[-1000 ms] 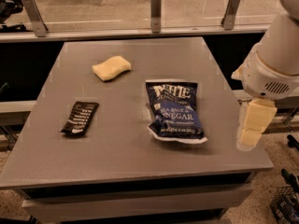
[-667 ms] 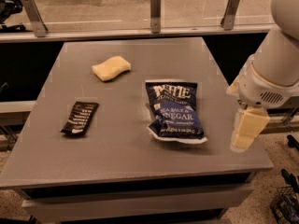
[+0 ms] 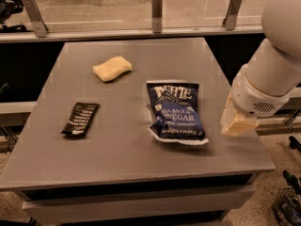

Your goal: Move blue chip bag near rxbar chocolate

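Observation:
The blue chip bag (image 3: 176, 111) lies flat right of the table's middle, with white lettering facing up. The rxbar chocolate (image 3: 80, 118), a small dark bar with white text, lies at the left front of the table, well apart from the bag. My gripper (image 3: 237, 119) hangs on the white arm at the table's right edge, just right of the bag and above the tabletop, touching neither thing. Its pale cream end shows.
A pale yellow sponge (image 3: 112, 68) lies at the back, left of centre. The grey table (image 3: 131, 154) has a glass rail with metal posts (image 3: 157, 8) behind it. A wire basket (image 3: 288, 206) stands on the floor at the lower right.
My arm has moved left and lower, bringing the gripper closer to the blue chip bag's right side. The bag, the bar and the sponge have not moved.

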